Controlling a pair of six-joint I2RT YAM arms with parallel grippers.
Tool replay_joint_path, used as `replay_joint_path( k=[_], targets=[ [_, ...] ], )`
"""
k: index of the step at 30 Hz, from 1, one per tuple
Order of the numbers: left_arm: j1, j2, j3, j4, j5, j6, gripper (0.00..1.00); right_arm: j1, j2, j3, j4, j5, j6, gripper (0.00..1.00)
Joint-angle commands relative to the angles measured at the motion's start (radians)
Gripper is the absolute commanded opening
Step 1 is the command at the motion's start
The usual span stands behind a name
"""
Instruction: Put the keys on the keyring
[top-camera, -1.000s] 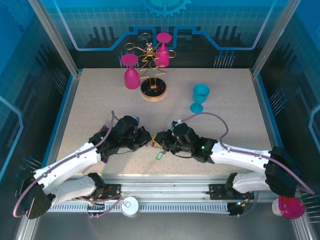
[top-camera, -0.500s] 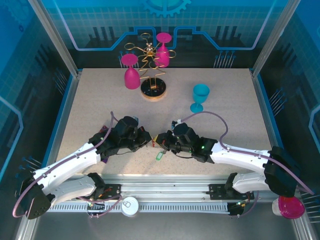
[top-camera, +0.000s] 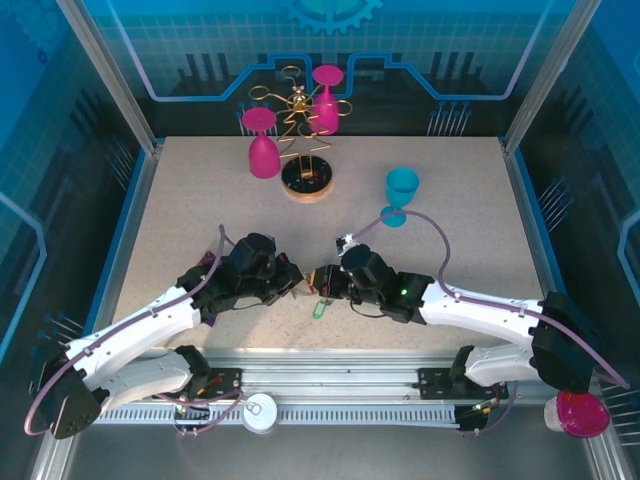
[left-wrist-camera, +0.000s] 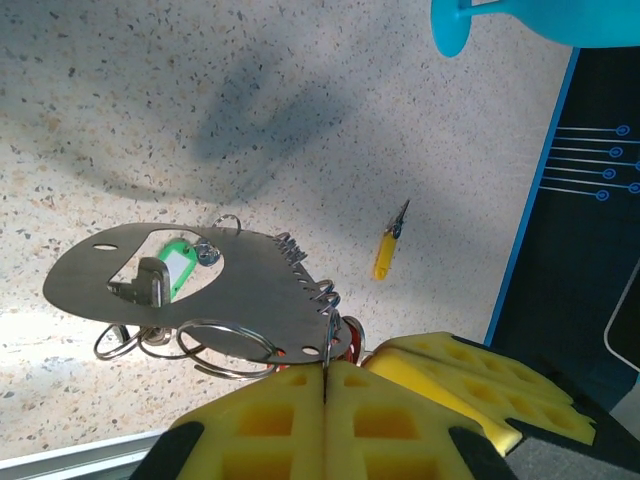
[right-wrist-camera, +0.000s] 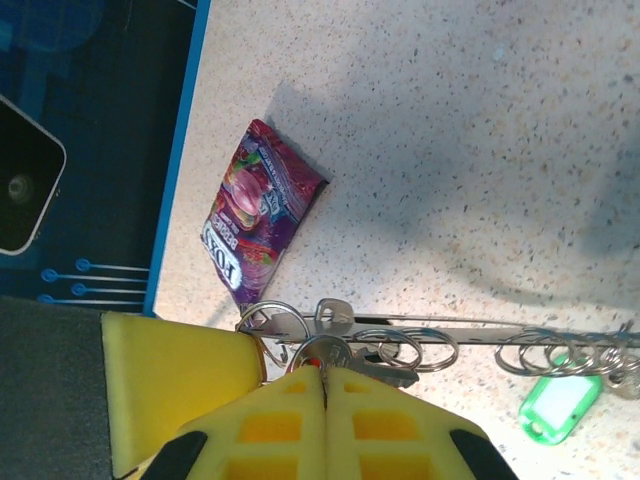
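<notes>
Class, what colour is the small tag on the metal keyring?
The tag is green, clearest in the right wrist view.

Overhead plus wrist close-ups, sharing keyring (left-wrist-camera: 255, 290)

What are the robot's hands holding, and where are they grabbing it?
Both hold the keyring. The left gripper pinches its narrow end; the right gripper pinches a small ring hanging from its edge.

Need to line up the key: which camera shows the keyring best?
Left wrist: the keyring lies broadside to the camera, green tag and rings plain. Right wrist shows it edge-on. Top external catches little beyond the tag.
</notes>
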Motion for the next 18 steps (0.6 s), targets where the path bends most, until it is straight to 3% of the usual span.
replay_joint_path(
  k=[1, 3, 6, 10, 12, 18],
  targets=[
    [-0.001, -0.026, 0.017, -0.030, -0.017, -0.049, 0.00, 0.012, 0.011, 0.020, -0.028, 0.064, -0.172, 0.15],
    [-0.001, -0.027, 0.017, -0.031, -0.017, -0.071, 0.00, 0.014, -0.008, 0.015, -0.038, 0.084, -0.248, 0.35],
    [-0.002, -0.028, 0.020, -0.044, -0.018, -0.101, 0.00, 0.013, -0.062, -0.009, -0.062, 0.137, -0.458, 0.46],
    [-0.001, -0.025, 0.044, -0.077, -0.017, -0.131, 0.00, 0.011, -0.155, -0.080, -0.039, 0.186, -0.829, 0.51],
    [-0.002, -0.027, 0.052, -0.093, -0.021, -0.149, 0.00, 0.008, -0.204, -0.123, 0.026, 0.146, -0.977, 0.50],
    [-0.002, -0.029, 0.062, -0.109, -0.019, -0.167, 0.00, 0.020, -0.208, -0.169, 0.177, -0.050, -1.168, 0.63]
  ],
)
